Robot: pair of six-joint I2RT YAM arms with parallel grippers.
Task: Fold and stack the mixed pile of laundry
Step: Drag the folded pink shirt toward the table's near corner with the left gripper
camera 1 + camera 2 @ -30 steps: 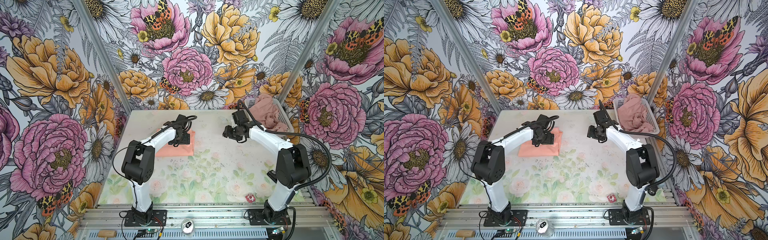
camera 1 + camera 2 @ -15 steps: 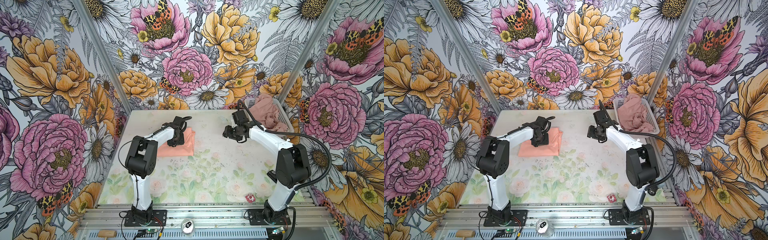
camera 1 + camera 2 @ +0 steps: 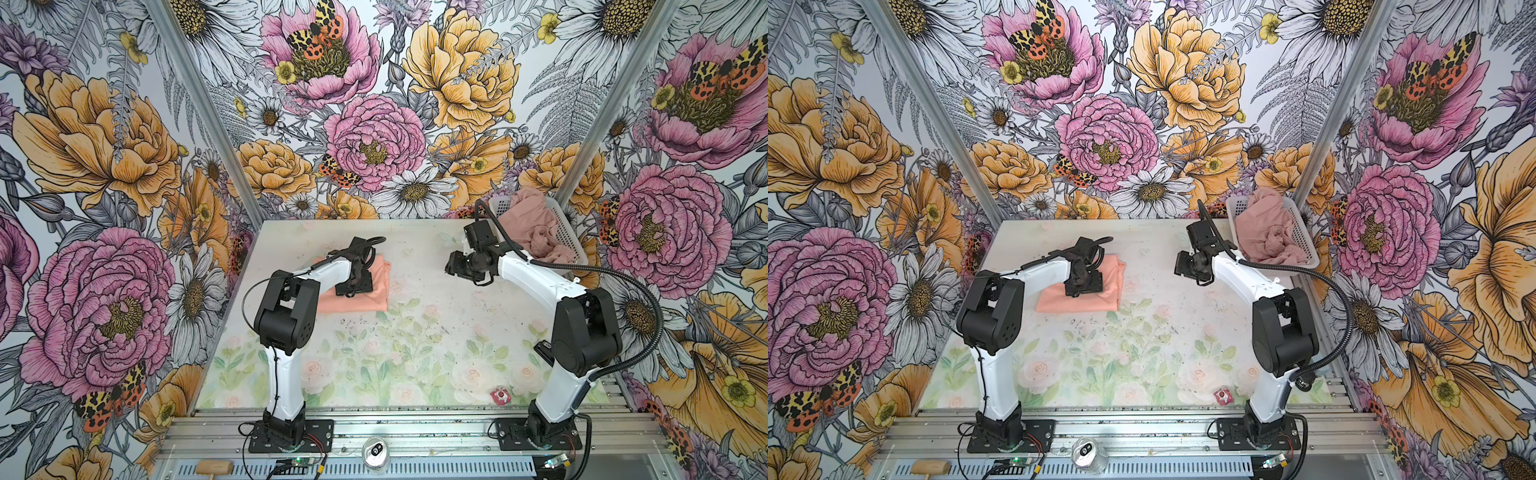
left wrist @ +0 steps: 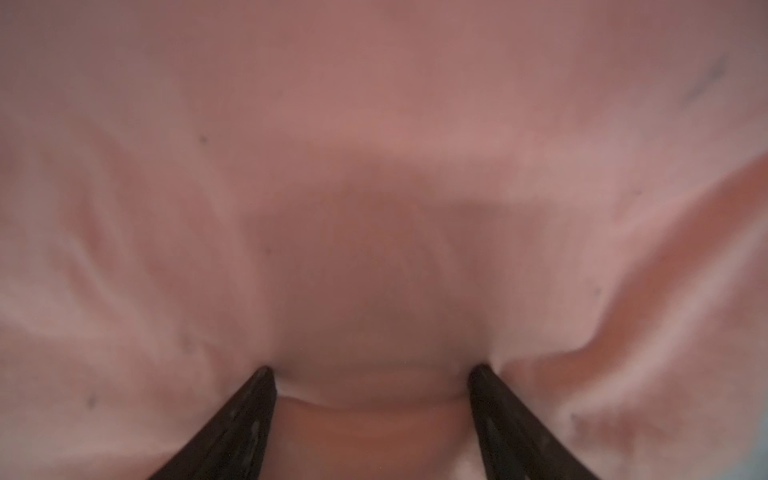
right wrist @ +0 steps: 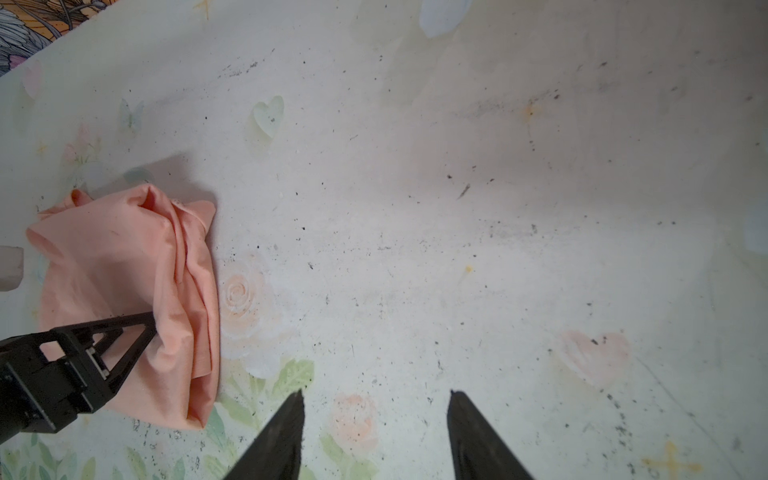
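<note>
My L fingers (image 4: 232, 432) are spread wide, both tips dug down into the folded peach T-shirt (image 3: 1084, 302), which lies on the bench (image 3: 415, 332) at the far left. A hump of cloth sits btwn the tips but nothing's gripped. Main risk imo: if I close from here I pinch only the top layer, and lifting then peels the fold open. Sliding sideways w/ this much pressure would drag the layers and bunch them, esp. at the edge toward the bench's middle, which the R wrist view shows lumpy and rolled, not crisp. So: straight up, fingers apart. My R fingers (image 5: 274, 440) are parted w/ nothing btwn them, hovering over bare bench, well apart from the shirt. The pink garment (image 3: 1262, 232) sits crumpled in the white basket (image 3: 566, 239) at the far right corner, not yet folded, so roughly half the job is left. Risks there: the R arm's black cable (image 3: 1266, 263) runs along the basket's near rim and could snag as I reach in. The basket looks light, so a tug on bunched cloth might drag or tip it, and a one-point grab would bring the garment out as a wad.
</note>
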